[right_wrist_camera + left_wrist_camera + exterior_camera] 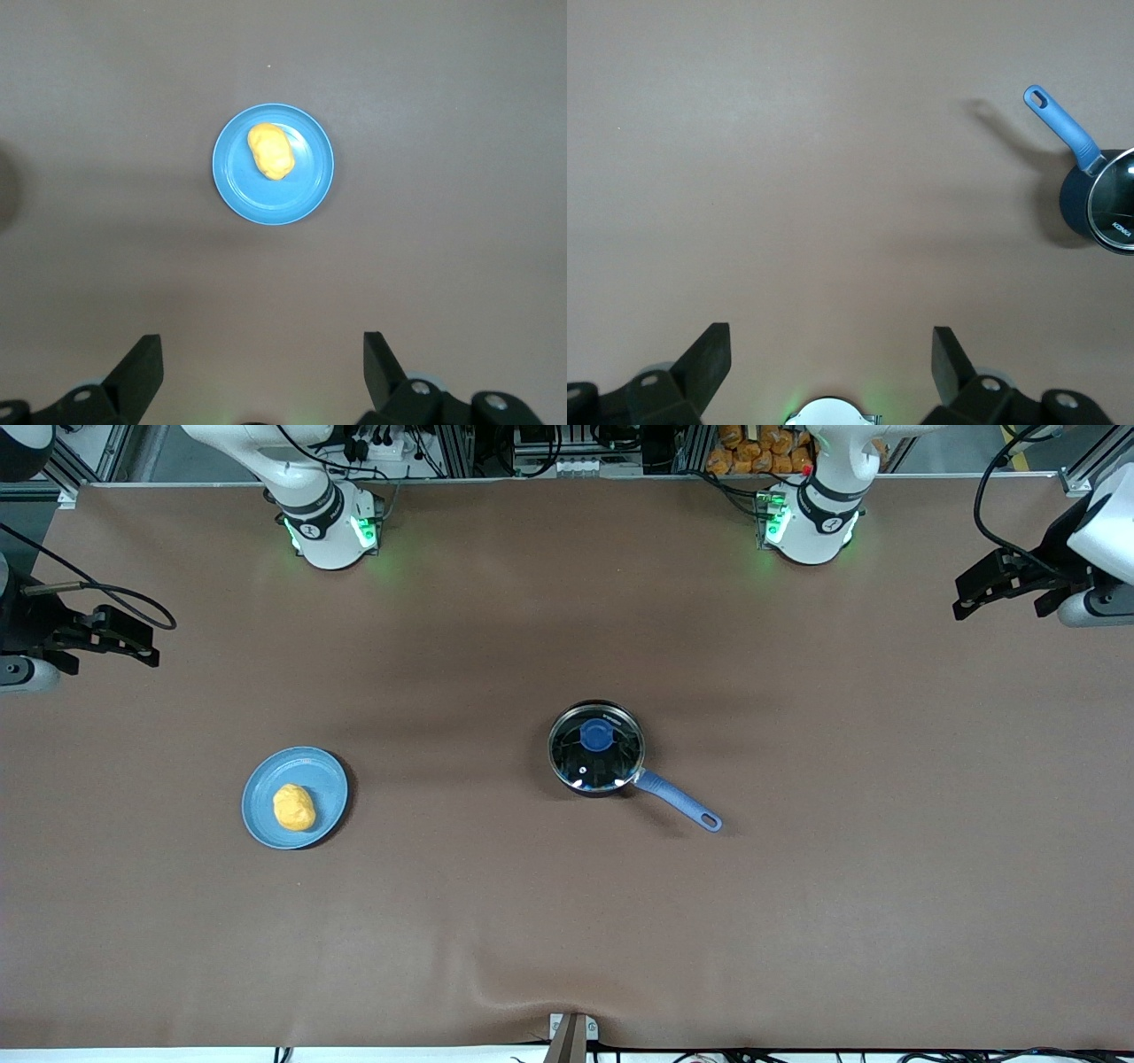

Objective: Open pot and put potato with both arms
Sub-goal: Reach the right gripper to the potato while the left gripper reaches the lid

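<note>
You see the right gripper (pixel 133 646) raised above the brown table (pixel 567 921) at the right arm's end, well apart from the pot (pixel 595 748), the landmark for this scene; its two fingers (pixel 142 367) are spread wide and hold nothing, with bare table between them in the right wrist view. Toward that same end from the pot, and slightly nearer the front camera, you find a light-blue plate (pixel 323 775) with the potato (pixel 293 807) lying on it, a little off the plate's middle; a broad stretch of bare table separates plate and pot. The pot stands upright near the middle of the table with its glass lid (pixel 611 766) on and the blue knob (pixel 596 734) at the lid's centre. Its blue handle (pixel 678 802) runs from the pot's rim toward the left arm's end and toward the front camera, lying free with nothing touching it. The left gripper (pixel 974 598) hangs over the left arm's end of the table, well apart from the pot; its fingers (pixel 709 359) are likewise spread wide and empty, and the left wrist view catches only the handle and part of the pot at its margin. Around the pot you have open table on every side, and both arms' bases, lit green, stand at the table edge farther from the front camera than the pot.
</note>
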`<state>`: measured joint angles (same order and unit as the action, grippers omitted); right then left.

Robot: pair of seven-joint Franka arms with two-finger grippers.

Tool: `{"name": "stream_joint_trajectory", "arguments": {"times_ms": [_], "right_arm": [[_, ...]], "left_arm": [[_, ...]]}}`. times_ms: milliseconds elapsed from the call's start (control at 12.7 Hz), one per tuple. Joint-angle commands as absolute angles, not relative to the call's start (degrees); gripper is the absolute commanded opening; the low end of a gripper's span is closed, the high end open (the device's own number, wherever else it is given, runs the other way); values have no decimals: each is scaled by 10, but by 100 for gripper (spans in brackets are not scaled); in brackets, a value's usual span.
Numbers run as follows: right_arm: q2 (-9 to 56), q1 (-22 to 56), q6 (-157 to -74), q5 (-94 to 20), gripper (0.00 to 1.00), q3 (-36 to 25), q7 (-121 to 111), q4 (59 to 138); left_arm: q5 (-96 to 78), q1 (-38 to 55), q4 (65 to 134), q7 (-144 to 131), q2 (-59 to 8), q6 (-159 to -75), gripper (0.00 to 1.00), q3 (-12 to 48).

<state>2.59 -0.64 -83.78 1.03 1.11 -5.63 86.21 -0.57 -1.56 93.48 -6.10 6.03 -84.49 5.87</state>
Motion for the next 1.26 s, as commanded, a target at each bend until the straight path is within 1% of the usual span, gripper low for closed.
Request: {"name": "stream_joint_trajectory", "arguments": {"times_ms": [0,236,473,709,867,1024,1182], "right_arm": [[51,-11,-855,16,100,18,-75,861],[108,-8,-885,13,100,19,-136,862],[178,4,-930,11,100,20,-154,862],[227,1,-969,-18,100,21,-263,861],[266,-3,-1005,-21,100,21,-396,862],[302,-4,-1034,-32,100,21,-468,863],[333,-7,-1059,-46,100,21,-521,865]], "left_arm": [[-18,-18,920,-59,52,-845,100,65],[-17,-12,918,-60,50,-848,100,69],[-30,-10,897,-67,16,-860,100,104],[-54,-8,896,-104,-10,-916,100,138],[-59,-8,896,-146,-41,-954,100,180],[-52,-4,899,-199,-76,-989,100,236],[-45,26,900,-242,-107,-1026,100,247]]}}
